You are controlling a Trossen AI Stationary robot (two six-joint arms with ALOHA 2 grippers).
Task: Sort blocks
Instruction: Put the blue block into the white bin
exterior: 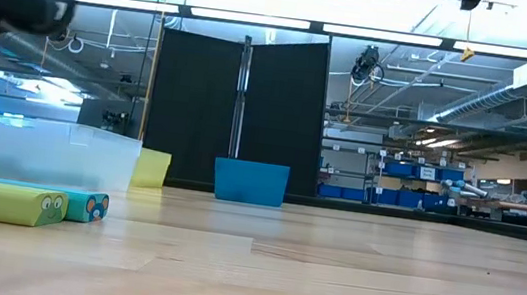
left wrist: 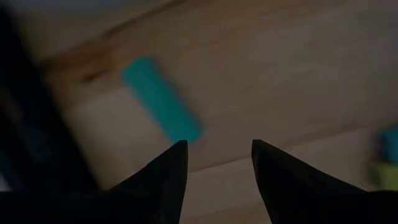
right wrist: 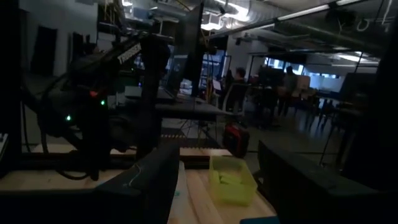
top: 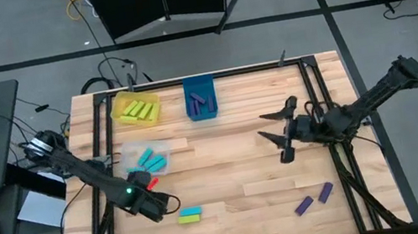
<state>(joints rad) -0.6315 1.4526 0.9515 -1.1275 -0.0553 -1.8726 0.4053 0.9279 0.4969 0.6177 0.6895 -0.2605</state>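
You have lime bars in the yellow bin, purple ones in the blue bin and teal ones in the clear bin. Five remain on the wooden table: a lime-and-teal pair, a lone teal bar and two purple bars. Your left gripper, fingers spread and empty, hangs beside the pair; your right gripper waits spread above mid-table.

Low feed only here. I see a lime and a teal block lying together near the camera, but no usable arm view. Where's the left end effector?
Observer: The left end effector is open and holds nothing. It hangs over the table just beside that lime and teal pair.
Operator: And the right one?
Observer: The right end effector is open too, held empty above the table's right half.
Operator: Any purple outside the bins?
Observer: Yes, two purple blocks lie loose on the right arm's side, far from the bins.
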